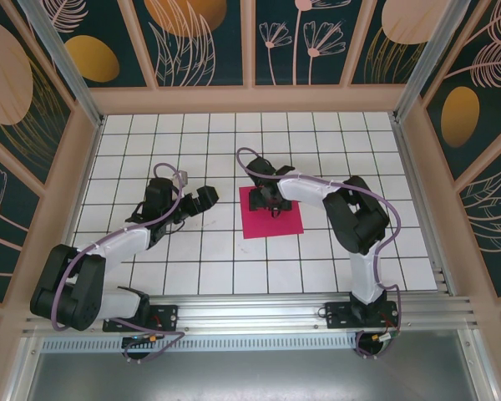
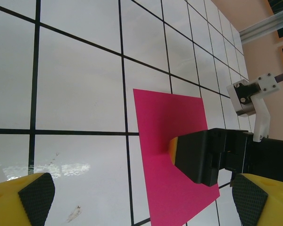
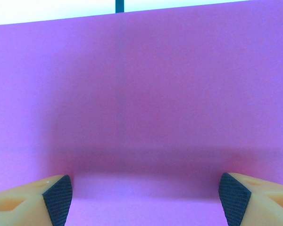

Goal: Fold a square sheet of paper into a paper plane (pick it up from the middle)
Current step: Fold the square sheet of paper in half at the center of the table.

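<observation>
Find the square sheet of paper (image 1: 272, 221) lying flat on the white-tiled table (image 1: 150, 267), about mid-table and slightly skewed to the black grid lines (image 1: 199, 251). See the right end effector (image 1: 271, 203) low over the sheet's far half in the top view, covering part of the far edge. From the right wrist, see magenta paper (image 3: 141, 94) across nearly the whole frame, with a thin strip of table along the top. Count two dark pads (image 3: 59, 200) at the bottom corners, set wide apart, with bare paper between them. Note a shadow band just ahead of them. Cannot tell whether the tips touch the sheet or hang just above it. See the left end effector (image 1: 202, 200) over bare tiles just left of the sheet, fingers spread wide, gripping nothing. From the left wrist, see its pads (image 2: 37, 197) cut off by the bottom edge, and the sheet's right side (image 2: 170, 136) partly hidden behind the other arm's black body. Make out faint smudges (image 2: 73, 214) on a tile; too blurred to identify.
</observation>
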